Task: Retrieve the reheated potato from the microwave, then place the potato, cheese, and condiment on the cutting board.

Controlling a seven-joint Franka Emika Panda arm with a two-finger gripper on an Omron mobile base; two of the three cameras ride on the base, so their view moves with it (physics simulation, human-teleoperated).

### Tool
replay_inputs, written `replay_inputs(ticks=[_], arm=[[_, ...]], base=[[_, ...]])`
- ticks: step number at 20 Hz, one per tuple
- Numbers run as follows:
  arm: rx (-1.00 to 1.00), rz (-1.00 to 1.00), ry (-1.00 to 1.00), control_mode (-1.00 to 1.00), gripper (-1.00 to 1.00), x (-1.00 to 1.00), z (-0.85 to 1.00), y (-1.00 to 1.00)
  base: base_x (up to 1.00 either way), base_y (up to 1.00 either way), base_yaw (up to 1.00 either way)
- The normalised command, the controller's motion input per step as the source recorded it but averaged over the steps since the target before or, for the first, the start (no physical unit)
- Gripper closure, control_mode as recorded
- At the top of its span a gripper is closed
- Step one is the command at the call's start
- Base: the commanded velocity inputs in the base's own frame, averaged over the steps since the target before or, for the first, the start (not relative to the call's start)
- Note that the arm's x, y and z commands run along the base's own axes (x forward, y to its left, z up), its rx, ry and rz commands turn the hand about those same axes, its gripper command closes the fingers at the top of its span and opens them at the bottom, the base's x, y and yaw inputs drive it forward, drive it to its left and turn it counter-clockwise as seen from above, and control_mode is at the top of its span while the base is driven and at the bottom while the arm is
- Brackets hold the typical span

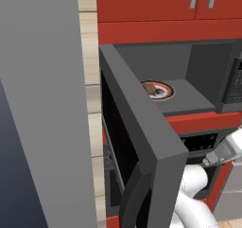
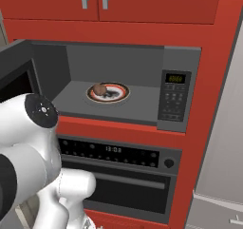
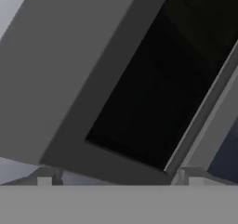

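Inside, the small brown rough-skinned potato (image 2: 99,89) sat on a round white plate with an orange-and-black rim (image 2: 118,95), toward that plate's left side as the right base view showed it, on the floor of the wide dark grey built-in microwave (image 2: 182,62). The microwave's black-glass door (image 1: 137,142) stood swung wide open to the left, its dark curved handle (image 1: 133,198) low on the outer edge. Below the cavity ran the oven with its display and knob (image 2: 168,163), and red cabinets (image 2: 142,2) hung above.

The gripper (image 3: 118,179) hung in front of the oven, to the right of the open door and clear of it, with only the very tips of its two fingers visible; whether they were parted or closed could not be told, and nothing appeared between them. Judging from this, the potato lay well apart from the gripper, up and back into the cavity. Its long axis could not be read at this size.
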Motion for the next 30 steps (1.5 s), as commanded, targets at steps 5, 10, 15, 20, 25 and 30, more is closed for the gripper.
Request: replay_inputs(ticks=[5,10,15,20,25,30], arm=[[-0.08,-0.33,-0.01,-1.0,-1.0,0.17,0.12,-0.41],[-0.17,-0.36,0.0,-1.0,-1.0,0.25,0.15,-0.31],[-0.24,-0.33,0.0,-1.0,-1.0,0.27,0.09,-0.28],[-0.2,-0.24,0.0,-1.0,-1.0,0.39,0.0,-0.24],[-0.15,-0.14,0.0,-1.0,-1.0,0.44,-0.03,-0.3],[-0.14,-0.02,-0.01,-1.0,-1.0,0.46,-0.15,-0.3]], base=[[0.0,0.0,0.0],[0.0,0.0,0.0],[0.0,0.0,0.0],[0.0,0.0,0.0],[0.0,0.0,0.0],[0.0,0.0,0.0]])
